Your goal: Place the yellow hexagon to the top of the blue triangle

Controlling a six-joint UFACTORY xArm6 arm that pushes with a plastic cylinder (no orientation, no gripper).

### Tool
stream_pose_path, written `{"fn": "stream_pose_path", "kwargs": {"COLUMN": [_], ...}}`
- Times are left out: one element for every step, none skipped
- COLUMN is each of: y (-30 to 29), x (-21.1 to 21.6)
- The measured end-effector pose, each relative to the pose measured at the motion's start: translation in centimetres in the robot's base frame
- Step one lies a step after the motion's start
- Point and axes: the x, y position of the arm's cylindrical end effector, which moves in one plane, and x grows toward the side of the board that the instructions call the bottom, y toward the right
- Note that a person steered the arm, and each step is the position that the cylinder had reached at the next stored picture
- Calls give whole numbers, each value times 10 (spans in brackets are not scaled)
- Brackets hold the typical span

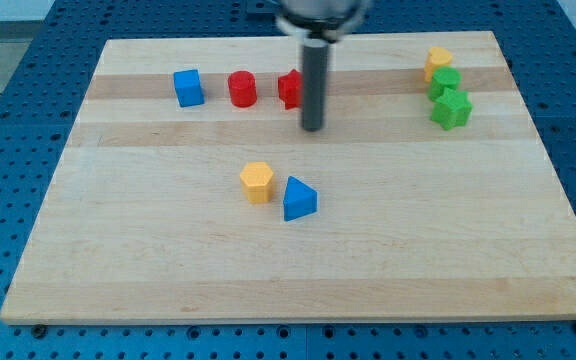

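The yellow hexagon (257, 182) sits upright near the middle of the board (118, 260), just beside the blue triangle (299, 199), at its left and slightly nearer the top edge. My tip (312, 127) stands on the board between the hexagon and the top edge, its rod upright and hiding part of a red block (288, 89); it has no jaws. Bare wood lies open toward the bottom edge and both bottom corners.
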Motion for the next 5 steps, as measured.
{"fn": "stream_pose_path", "kwargs": {"y": [-90, -127, -92, -60, -30], "x": [60, 117, 139, 121, 105]}}
